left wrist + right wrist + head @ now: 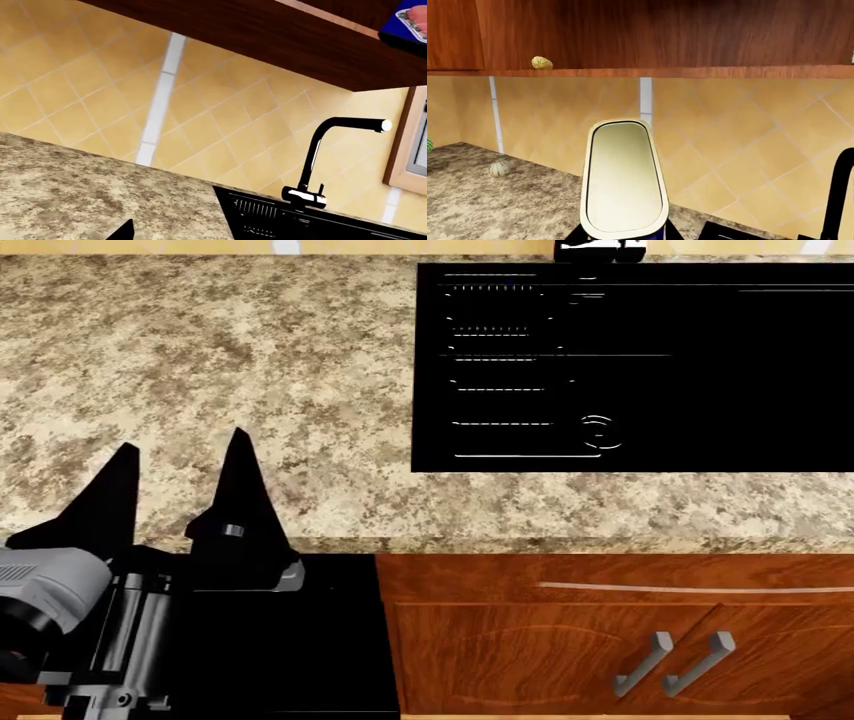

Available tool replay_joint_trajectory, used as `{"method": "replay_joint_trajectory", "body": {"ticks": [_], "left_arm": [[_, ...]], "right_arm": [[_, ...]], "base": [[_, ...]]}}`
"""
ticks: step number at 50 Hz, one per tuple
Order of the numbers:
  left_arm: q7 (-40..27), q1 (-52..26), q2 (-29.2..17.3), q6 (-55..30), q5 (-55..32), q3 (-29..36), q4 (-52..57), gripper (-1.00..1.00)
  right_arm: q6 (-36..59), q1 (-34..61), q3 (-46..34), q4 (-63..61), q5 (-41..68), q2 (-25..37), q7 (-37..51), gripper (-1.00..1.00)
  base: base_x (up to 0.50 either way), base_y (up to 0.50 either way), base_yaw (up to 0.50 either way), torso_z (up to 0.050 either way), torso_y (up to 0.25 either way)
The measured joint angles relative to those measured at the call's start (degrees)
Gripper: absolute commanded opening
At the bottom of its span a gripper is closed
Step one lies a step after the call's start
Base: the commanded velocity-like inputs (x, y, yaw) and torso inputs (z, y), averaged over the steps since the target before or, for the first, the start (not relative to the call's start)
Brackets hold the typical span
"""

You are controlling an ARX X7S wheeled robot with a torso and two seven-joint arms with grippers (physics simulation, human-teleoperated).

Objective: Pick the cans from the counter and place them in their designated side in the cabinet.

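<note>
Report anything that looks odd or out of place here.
In the right wrist view, a small round yellowish thing sits on the bottom shelf of the open upper cabinet, at its front edge. A similar pale ball rests on the counter below. Nothing looks spilled or damaged.

The desk (267, 350) is speckled granite, beige flecked with brown and dark grains. The sink (641, 370) set in the upper right of the head view is flat black with thin white lines, and the tap (320, 165) behind it is black with a silvery base. The lower cabinet (534, 640) is glossy reddish-brown wood with silver bar handles (674, 660). The left gripper (180, 490) is black, on a grey-and-silver wrist. The wall tiles (233, 115) are warm yellow in a diamond pattern, crossed by a pale white stripe. In the right wrist view's centre, a can (624, 177) shows a pale cream-green top with a dark rim line.
</note>
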Motion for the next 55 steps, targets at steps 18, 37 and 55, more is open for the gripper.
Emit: {"method": "replay_joint_trajectory", "body": {"ticks": [18,37,55], "left_arm": [[1.51,-0.75,1.08,1.01,-0.41,0.0,0.1,1.0],[1.38,-2.42,0.72,1.83,1.05,-1.19,5.65,1.0],[2.23,-7.91,-0.1,0.99,0.91,-2.33,10.91,1.0]], "right_arm": [[9.63,6.04,8.32,23.77,-7.79,-12.58,-1.66,-1.0],[14.94,6.39,13.78,30.96,-9.63,-16.57,10.66,-1.0],[21.22,6.04,18.21,34.13,-9.16,-18.42,23.14,-1.0]], "base": [[0.0,0.0,0.0,0.0,0.0],[0.0,0.0,0.0,0.0,0.0],[0.0,0.0,0.0,0.0,0.0]]}}
